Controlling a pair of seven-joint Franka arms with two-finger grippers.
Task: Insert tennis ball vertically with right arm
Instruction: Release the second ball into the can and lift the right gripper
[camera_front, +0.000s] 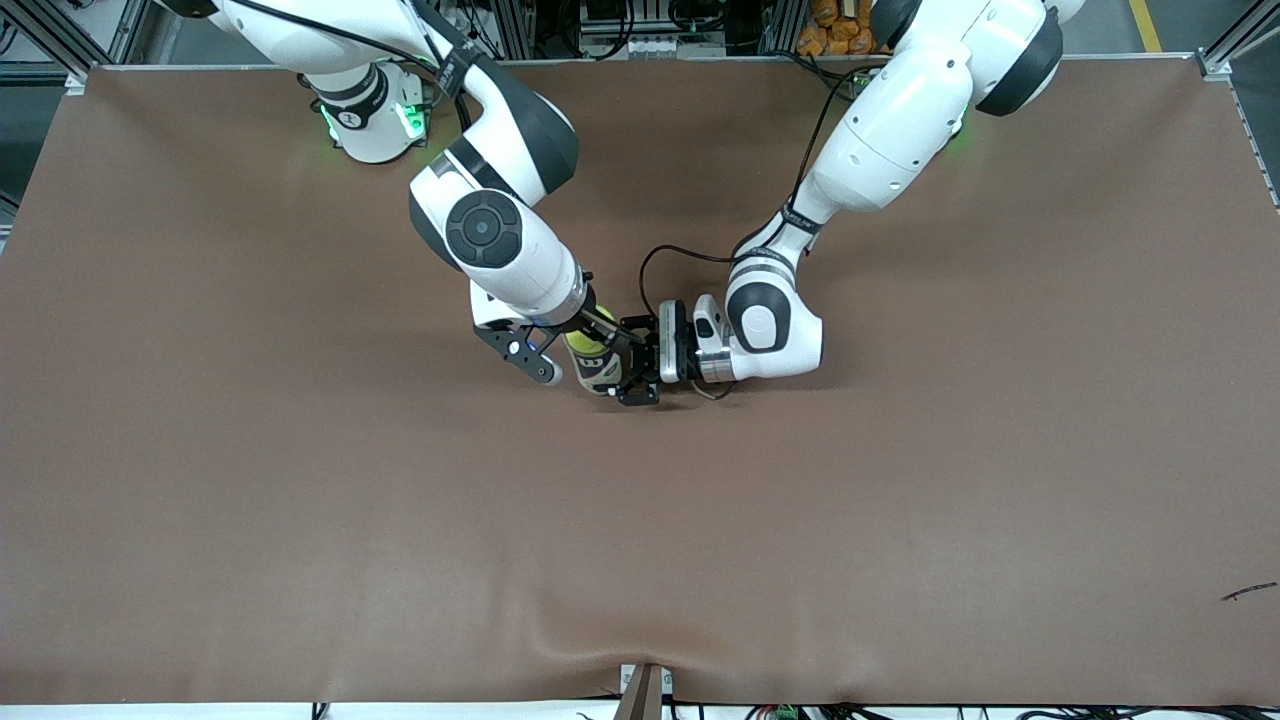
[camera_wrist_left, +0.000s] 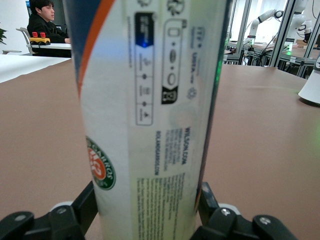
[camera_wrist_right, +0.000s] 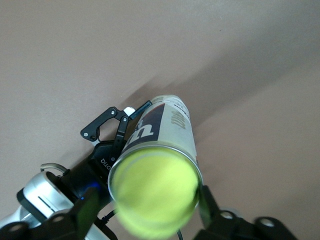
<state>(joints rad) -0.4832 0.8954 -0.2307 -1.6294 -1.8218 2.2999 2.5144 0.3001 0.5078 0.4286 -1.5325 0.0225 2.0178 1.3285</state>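
- The right gripper (camera_front: 578, 352) hangs directly over the open mouth of the tennis ball can (camera_wrist_right: 165, 137), its jaws spread apart and closed on nothing.
- Straight below that gripper, the tennis ball (camera_wrist_right: 154, 191) sits in the can's mouth, filling the rim; a fuzzy yellow-green dome still shows above it.
- The can stands upright on the brown worktop (camera_front: 300, 480), near the middle, with printed labels and a round green and orange badge on its wall.
- The left gripper (camera_front: 640, 360) reaches in level from the side and is clamped on the can, one finger (camera_wrist_left: 206, 200) pressed to each flank.
- The right arm (camera_front: 490, 235) slopes down from its base to the can.
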